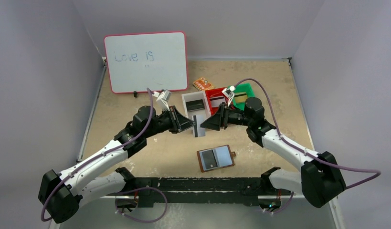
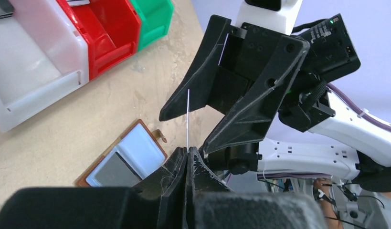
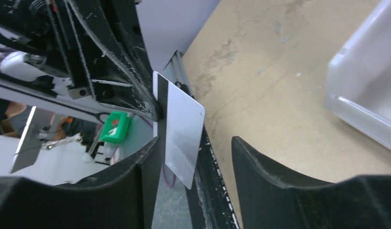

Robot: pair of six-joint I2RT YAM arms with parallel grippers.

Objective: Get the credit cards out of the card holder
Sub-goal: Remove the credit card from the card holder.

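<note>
The brown card holder (image 1: 216, 158) lies open on the table near the front, a dark credit card (image 1: 209, 159) in its left clear pocket. My left gripper (image 1: 189, 125) is shut on a silvery-grey credit card (image 1: 198, 125), held up above the table. That card (image 2: 188, 114) is edge-on in the left wrist view, pinched at the left gripper (image 2: 187, 150). My right gripper (image 3: 195, 157) stands open with the card (image 3: 181, 138) between its fingers, close to the left one; I cannot tell if it touches. The card holder (image 2: 124, 160) lies below.
White (image 1: 187, 98), red (image 1: 210, 91) and green (image 1: 248, 87) bins stand in a row behind the grippers. The white one holds a dark card, the green one a gold-olive card. A whiteboard (image 1: 145, 62) leans at the back left, an orange packet (image 1: 202, 84) beside it.
</note>
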